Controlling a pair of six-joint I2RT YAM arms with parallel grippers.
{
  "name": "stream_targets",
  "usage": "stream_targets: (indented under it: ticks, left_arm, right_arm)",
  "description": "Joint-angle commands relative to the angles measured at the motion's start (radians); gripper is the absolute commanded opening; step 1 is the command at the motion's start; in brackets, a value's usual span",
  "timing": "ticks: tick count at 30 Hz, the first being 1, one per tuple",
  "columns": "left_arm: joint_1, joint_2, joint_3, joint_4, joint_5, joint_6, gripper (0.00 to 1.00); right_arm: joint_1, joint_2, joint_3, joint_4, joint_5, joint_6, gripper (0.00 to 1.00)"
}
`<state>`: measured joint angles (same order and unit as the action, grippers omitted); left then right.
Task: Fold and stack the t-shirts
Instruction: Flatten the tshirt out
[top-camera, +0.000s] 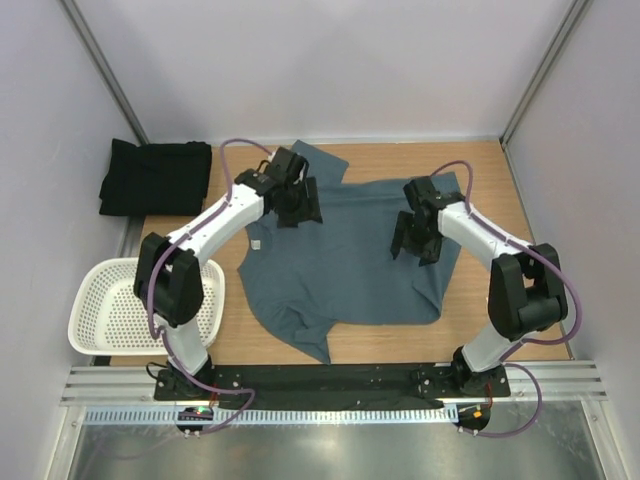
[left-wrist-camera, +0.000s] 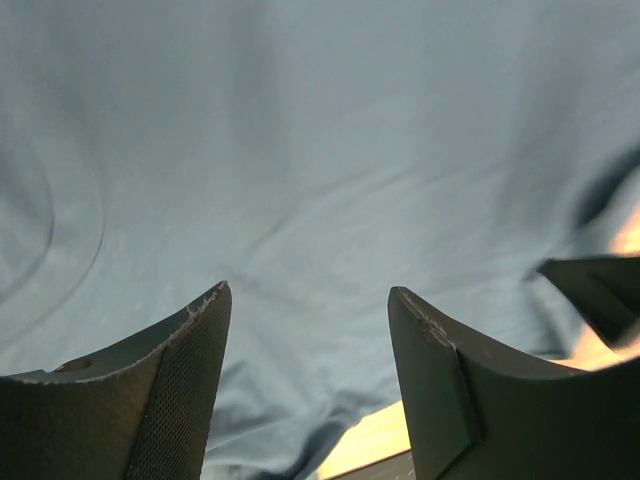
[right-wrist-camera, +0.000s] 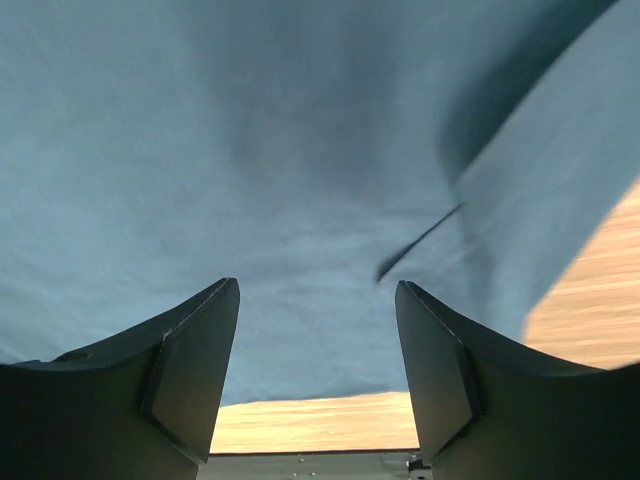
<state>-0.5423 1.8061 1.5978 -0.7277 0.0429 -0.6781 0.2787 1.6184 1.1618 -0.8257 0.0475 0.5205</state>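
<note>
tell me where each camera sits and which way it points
Top external: above and behind the arm bases, looking down on table, blue-grey t-shirt, left arm, right arm.
Left wrist: on left arm, looking down past left gripper fingers at blue-grey cloth.
Right wrist: likewise, past the right gripper at shirt edge and wood.
Shared: all three see the blue-grey t-shirt.

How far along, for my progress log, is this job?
Done: the black t-shirt lies folded at the far left. In hand: left gripper and right gripper hover open over the spread blue-grey t-shirt, holding nothing. Left: fold it, stack both.
</note>
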Motion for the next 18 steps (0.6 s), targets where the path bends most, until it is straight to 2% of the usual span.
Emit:
stream_targets:
  ticks: [1, 6, 12, 18]
  left_arm:
    - [0.015, -0.016, -0.1, 0.051, 0.051, -0.054, 0.65]
    - [0.01, -0.028, -0.195, 0.083, 0.057, -0.064, 0.63]
    - [-0.01, 0.01, -0.242, 0.113, 0.052, -0.089, 0.58]
    - [-0.041, 0.033, -0.266, 0.14, 0.046, -0.103, 0.56]
  right_arm:
    - [0.068, -0.035, -0.049, 0.047, 0.022, 0.096, 0.7]
    - [0.082, -0.066, -0.141, 0.028, 0.069, 0.108, 0.65]
    - [0.097, -0.097, -0.235, 0.106, -0.005, 0.138, 0.55]
    - [0.108, -0.061, -0.283, 0.079, 0.076, 0.139, 0.54]
